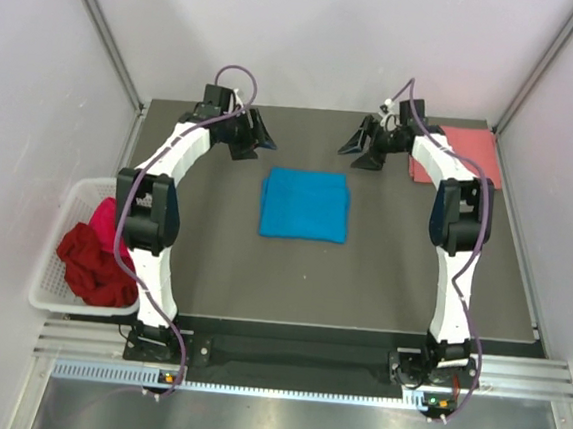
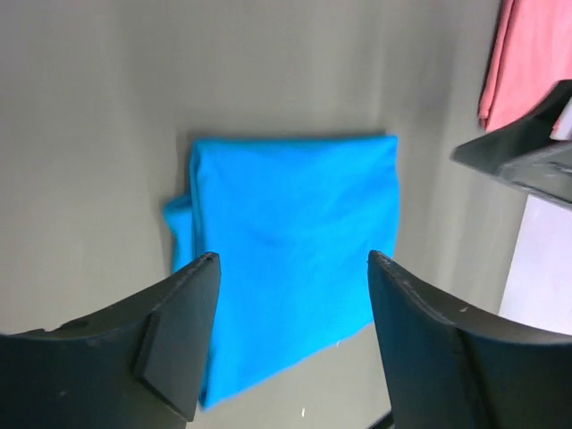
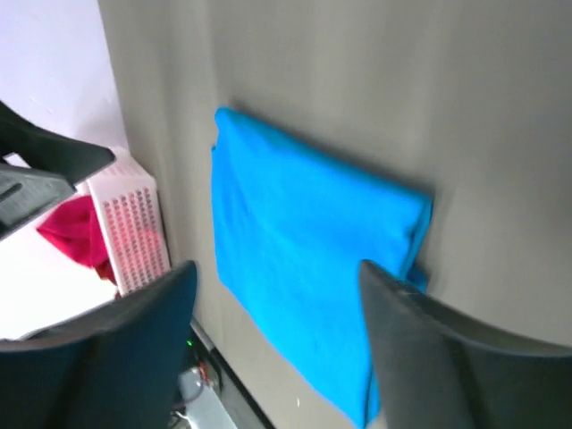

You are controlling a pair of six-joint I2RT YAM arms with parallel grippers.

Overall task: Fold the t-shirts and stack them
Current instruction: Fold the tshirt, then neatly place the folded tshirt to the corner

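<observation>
Shirts: blue shirt [image 1: 305, 204] folded flat mid-counter [image 1: 211, 268] | pink shirt [image 1: 470, 150] folded at far right corner | dark red shirt [image 1: 92, 263] and magenta shirt [image 1: 103, 221] heaped in white basket [image 1: 49, 289] off left edge | left jaws: spread wide, empty, raised beyond blue shirt's far left corner | right jaws: spread, empty, beyond its far right corner, near pink shirt

The left arm [image 1: 180, 151] and right arm [image 1: 451, 289] are built of white tubular links joined by bulky black housings. A thin purple cable [image 1: 235, 69] runs along each, looping at its twelve o'clock end. The black bases [image 1: 150, 343] sit at six o'clock. The left gripper [image 1: 258, 140] and right gripper [image 1: 362, 149] carry matte black, wedge-shaped fingers [image 2: 179, 331].
</observation>
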